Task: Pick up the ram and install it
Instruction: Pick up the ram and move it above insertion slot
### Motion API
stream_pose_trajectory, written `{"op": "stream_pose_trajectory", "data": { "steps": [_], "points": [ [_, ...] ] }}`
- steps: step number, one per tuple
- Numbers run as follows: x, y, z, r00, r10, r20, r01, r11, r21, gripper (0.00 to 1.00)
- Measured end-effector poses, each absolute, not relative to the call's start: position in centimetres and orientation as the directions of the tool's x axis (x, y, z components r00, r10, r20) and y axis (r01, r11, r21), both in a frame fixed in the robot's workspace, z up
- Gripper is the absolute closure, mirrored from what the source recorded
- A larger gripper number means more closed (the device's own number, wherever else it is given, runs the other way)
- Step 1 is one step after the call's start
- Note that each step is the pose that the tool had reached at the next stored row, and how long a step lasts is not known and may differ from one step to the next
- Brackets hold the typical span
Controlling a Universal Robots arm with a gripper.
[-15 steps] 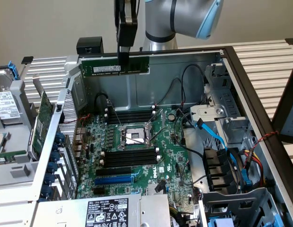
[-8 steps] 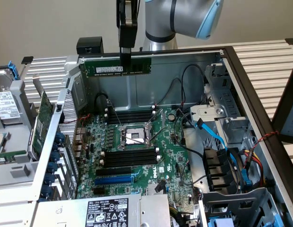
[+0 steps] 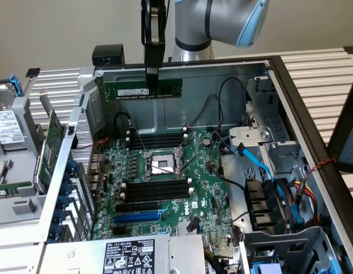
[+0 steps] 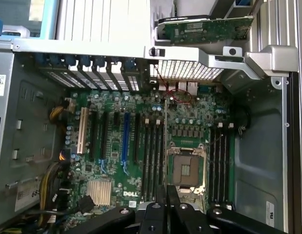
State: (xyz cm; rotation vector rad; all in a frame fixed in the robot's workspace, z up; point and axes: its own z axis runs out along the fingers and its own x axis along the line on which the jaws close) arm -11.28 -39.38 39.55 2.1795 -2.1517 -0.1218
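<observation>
One ram (image 3: 143, 89) hangs in the air over the open computer case (image 3: 313, 142), pinched by its upper long edge between the narrow jaws, which press against both faces near the stick's middle, just beside its white label. The stick is level, label face towards the exterior camera, and sits high against the case's grey back wall, clear of the motherboard (image 3: 182, 194) below. Roughly under it lies one bank of black memory slots (image 3: 156, 138); the processor socket (image 3: 159, 165) and a second bank of slots (image 3: 156, 190) lie farther from the camera. In the wrist view the ram (image 4: 165, 146) appears edge-on as a thin line over the board. A larger green expansion card (image 3: 49, 149) stands outside the case at the exterior view's left.
</observation>
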Motion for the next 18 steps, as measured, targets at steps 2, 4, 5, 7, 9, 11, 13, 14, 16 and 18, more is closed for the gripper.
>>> {"op": "stream_pose_trajectory", "data": {
  "steps": [2,4,5,7,9,11,13,14,16,18],
  "points": [
    [-11.3,-39.4,39.3,0.01,-1.0,-0.003,-0.994,-0.01,0.11,0.87],
    [-11.3,-39.5,39.0,0.005,-1.0,-0.003,-0.994,-0.006,0.11,0.87],
    [-11.2,-39.5,38.9,0.004,-1.0,-0.003,-0.994,-0.004,0.11,0.87],
    [-11.2,-39.5,38.6,0.001,-1.0,-0.003,-0.994,-0.002,0.108,0.87],
    [-11.1,-39.5,38.4,0.0,-1.0,-0.003,-0.994,0.0,0.105,0.87],
    [-11.1,-39.5,38.0,-0.006,-1.0,-0.003,-0.995,0.006,0.101,0.87],
    [-11.1,-39.5,37.8,-0.026,-1.0,-0.004,-0.995,0.026,0.091,0.87],
    [-11.1,-39.5,37.6,-0.027,-1.0,-0.005,-0.996,0.027,0.083,0.87],
    [-11.1,-39.5,37.5,-0.027,-1.0,-0.005,-0.996,0.027,0.08,0.87],
    [-11.1,-39.5,37.3,-0.027,-1.0,-0.005,-0.996,0.027,0.08,0.87]
  ]
}}
